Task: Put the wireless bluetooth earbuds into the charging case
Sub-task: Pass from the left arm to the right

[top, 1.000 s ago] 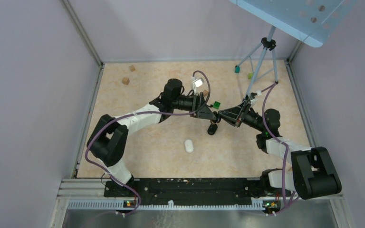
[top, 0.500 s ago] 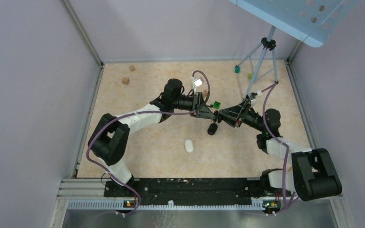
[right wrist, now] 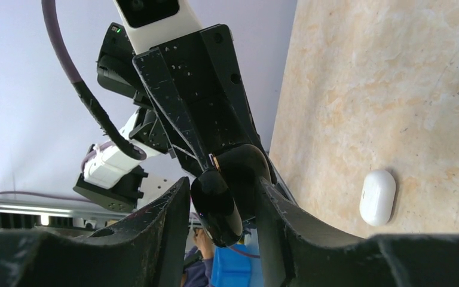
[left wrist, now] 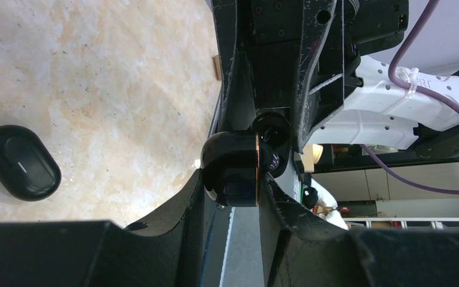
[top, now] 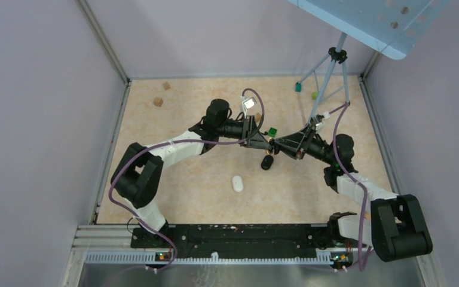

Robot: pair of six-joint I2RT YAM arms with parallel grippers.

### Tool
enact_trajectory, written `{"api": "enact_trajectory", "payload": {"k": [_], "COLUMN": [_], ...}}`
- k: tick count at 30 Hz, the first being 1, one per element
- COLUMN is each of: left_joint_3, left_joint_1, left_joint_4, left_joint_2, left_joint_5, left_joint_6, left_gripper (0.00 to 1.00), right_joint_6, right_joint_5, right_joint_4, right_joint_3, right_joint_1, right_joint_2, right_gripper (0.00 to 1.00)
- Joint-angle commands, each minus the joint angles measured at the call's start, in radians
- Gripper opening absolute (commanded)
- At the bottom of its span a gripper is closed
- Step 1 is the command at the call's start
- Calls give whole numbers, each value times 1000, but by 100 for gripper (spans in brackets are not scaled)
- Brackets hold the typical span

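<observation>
- Our right jaws are close to our left jaws.
- Left jaws clamp a glossy black rounded earbud; right jaws press a black earbud-like piece (right wrist: 215, 206) against it.

The beige marbled surface (top: 179, 179) carries a white earbud case (top: 237, 183) at six o'clock and a black earbud case (top: 267, 162) at four. A green cube (top: 271, 131) lies at two, wooden cubes (top: 158, 101) at ten, and a tripod (top: 329, 78) at one.
</observation>
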Motion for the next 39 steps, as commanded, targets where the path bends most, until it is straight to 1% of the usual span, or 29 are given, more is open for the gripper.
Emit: {"api": "enact_trajectory", "payload": {"k": [1,2,5,11,18,21,24,28,30,33,39], "left_joint_3": [18,19,19,23,28,29,29,31,32,29,39], "left_joint_1": [-3,-2,-2,-2,-2,-2,-2,-2,-1,7,49], "left_joint_4": [61,61,65,67,69,69,69,60,42,20,-174], "left_joint_2": [1,2,4,8,15,19,22,23,21,9,-41], "left_joint_5": [16,19,20,20,23,25,24,22,13,14,-38], "left_joint_6": [-6,-8,-13,-14,-15,-16,-16,-12,-2,23,170], "left_gripper": [26,26,26,25,26,28,31,58,69,75,91], "right_joint_6": [1,-1,-7,-9,-27,-30,-29,-37,-43,-47,-53], "right_joint_5": [-7,-7,-5,1,3,2,-1,-1,1,5,0], "right_joint_4": [79,77,70,72,38,34,32,18,3,-10,-37], "right_joint_3": [15,16,12,0,-5,-4,-1,1,4,1,-11], "right_joint_1": [-7,-6,-6,-7,-18,-19,-19,-19,-19,-23,-47], "right_joint_2": [6,6,6,4,-13,-15,-19,-27,-31,-34,-42], "right_gripper": [42,42,36,34,15,10,8,3,2,0,0]}}
